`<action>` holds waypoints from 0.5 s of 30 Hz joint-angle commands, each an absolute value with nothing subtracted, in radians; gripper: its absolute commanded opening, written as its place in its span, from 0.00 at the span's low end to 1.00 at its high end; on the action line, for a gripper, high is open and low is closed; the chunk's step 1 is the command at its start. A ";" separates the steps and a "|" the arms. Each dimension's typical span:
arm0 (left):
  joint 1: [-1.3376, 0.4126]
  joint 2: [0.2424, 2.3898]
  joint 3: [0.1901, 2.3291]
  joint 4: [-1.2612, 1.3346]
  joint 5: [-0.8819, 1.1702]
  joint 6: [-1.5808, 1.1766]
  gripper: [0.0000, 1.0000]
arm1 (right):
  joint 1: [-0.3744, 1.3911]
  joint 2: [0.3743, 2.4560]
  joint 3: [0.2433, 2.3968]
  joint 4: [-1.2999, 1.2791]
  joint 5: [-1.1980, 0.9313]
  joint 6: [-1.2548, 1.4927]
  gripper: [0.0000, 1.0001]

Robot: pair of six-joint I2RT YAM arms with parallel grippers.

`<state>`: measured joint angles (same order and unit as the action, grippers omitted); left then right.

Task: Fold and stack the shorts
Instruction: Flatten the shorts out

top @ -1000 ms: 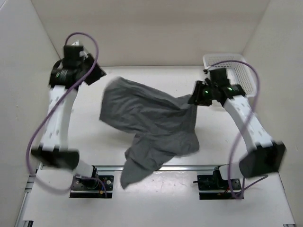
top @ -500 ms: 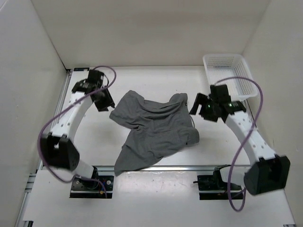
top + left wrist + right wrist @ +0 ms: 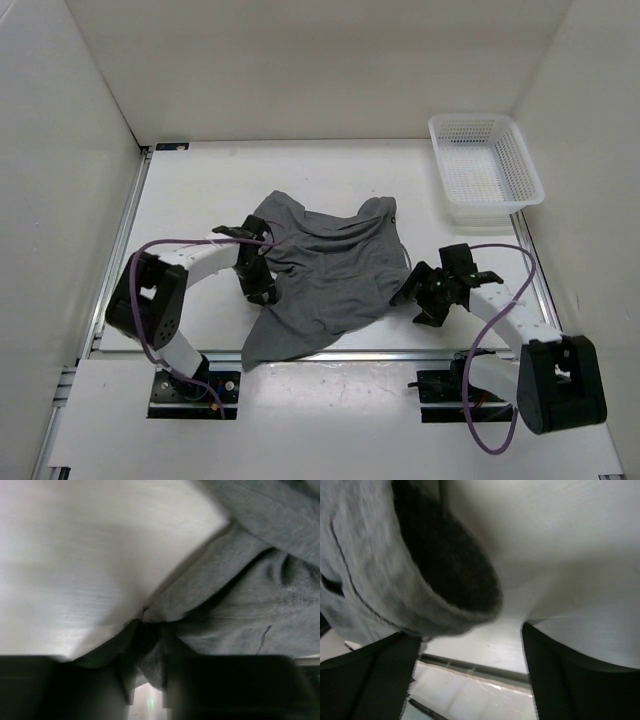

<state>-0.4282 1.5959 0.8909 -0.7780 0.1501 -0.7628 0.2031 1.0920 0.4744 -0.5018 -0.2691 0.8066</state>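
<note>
Both arms [image 3: 200, 258] fold low, fingers [image 3: 370, 680] seemingly at the shorts [image 3: 330, 265] edges.

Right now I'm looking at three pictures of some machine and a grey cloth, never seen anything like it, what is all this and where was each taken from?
This is a robot: a left arm and a right arm bolted at the near edge of a white table. The wide picture looks down from above and behind them; the other two come from a camera on each wrist. Grey shorts lie rumpled in the middle, and a white basket stands in the far right corner. The left gripper has cloth between its fingers; whether it is pinching it, I can't tell. The right gripper is open beside the shorts, holding nothing.
</note>
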 commanded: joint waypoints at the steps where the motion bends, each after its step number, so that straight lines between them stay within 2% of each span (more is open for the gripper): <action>1: -0.466 1.643 0.946 -0.712 0.163 -0.792 0.28 | 0.199 1.164 0.500 -0.305 -0.301 0.861 0.80; 2: -0.477 1.654 0.962 -0.712 0.163 -0.792 0.10 | 0.199 1.183 0.511 -0.278 -0.282 0.861 0.73; 4: -0.514 1.664 1.008 -0.712 0.175 -0.792 0.10 | 0.199 1.230 0.572 -0.278 -0.203 0.851 0.54; 5: -0.549 1.664 1.020 -0.712 0.175 -0.792 0.10 | 0.199 1.241 0.595 -0.297 -0.181 0.832 0.32; 8: -0.616 1.654 1.077 -0.725 0.186 -0.792 0.12 | 0.190 1.291 0.672 -0.340 -0.103 0.805 0.00; 9: -0.662 1.663 1.110 -0.736 0.196 -0.766 0.18 | 0.181 1.316 0.683 -0.351 -0.103 0.795 0.00; 11: -0.704 1.701 1.150 -0.796 0.177 -0.753 0.35 | 0.172 1.338 0.695 -0.360 -0.103 0.785 0.00; 13: -0.770 1.727 1.213 -0.847 0.112 -0.727 0.56 | 0.161 1.348 0.695 -0.360 -0.103 0.785 0.00; 14: -0.791 1.742 1.235 -0.876 0.085 -0.715 0.77 | 0.161 1.348 0.695 -0.371 -0.092 0.785 0.00; 15: -0.810 1.768 1.256 -0.905 0.054 -0.715 0.81 | 0.149 1.348 0.695 -0.380 -0.092 0.773 0.00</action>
<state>-0.7609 1.7321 1.2011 -0.8116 0.1349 -0.7414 0.1646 1.3422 0.6762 -0.3599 -0.1287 0.8001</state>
